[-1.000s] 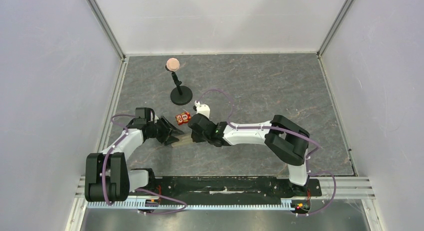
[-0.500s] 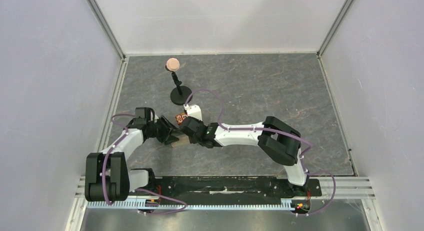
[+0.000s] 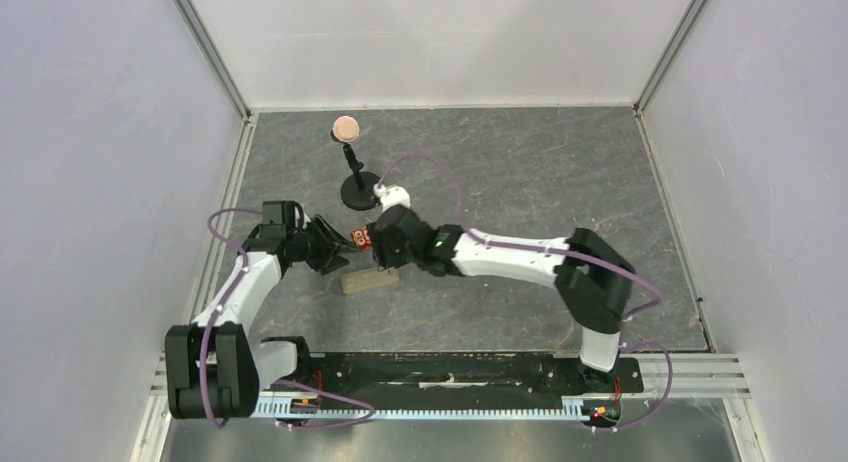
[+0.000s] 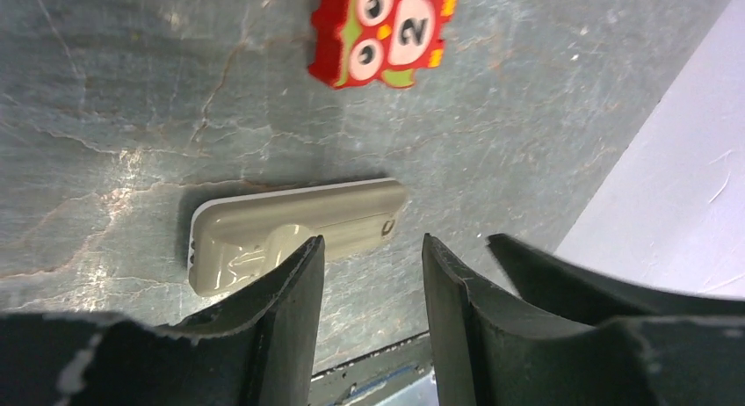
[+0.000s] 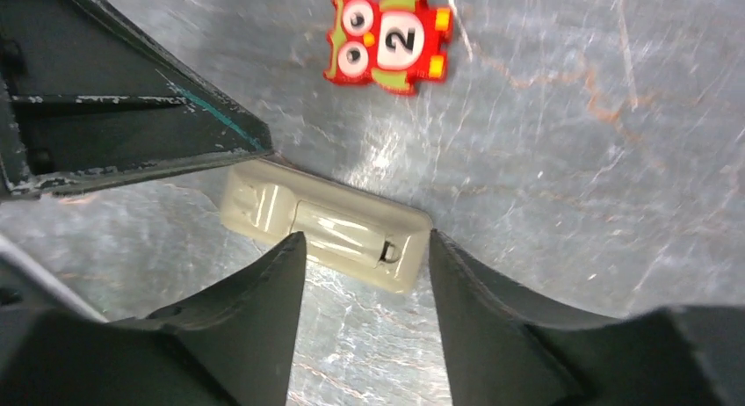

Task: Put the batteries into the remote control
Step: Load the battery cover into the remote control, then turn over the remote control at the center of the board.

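1. Remote control carrier: desk, a grey veined slab walled on three sides.
2. Right hand: released, jaws apart with nothing clamped. It hangs close over the remote's right half, and the latch end shows in the gap between its fingers. Judged the nearer hand.
3. Left hand: released and empty, jaws apart. Its tips sit just off the remote's left end, on the far side.
4. Stand: black round base with a thin stem and a pinkish disc on top. It stands farther back on the desk, apart from the work.
5. Remote control, position: flat on the desk with its tan back up, between the two hands and slightly nearer the arm bases.
   - Its long axis runs left to right across the desk, a little tilted.
   - The back cover looks seated, with a small latch at one end.
   - Judgement: both hands close roughly along that long axis, so a grip across the narrow width would call for a wrist turn.
6. Red owl tile: marked with a 2, lying just beyond the remote and apart from it.
7. Batteries: none visible in any view. I cannot tell whether they are inside the remote.
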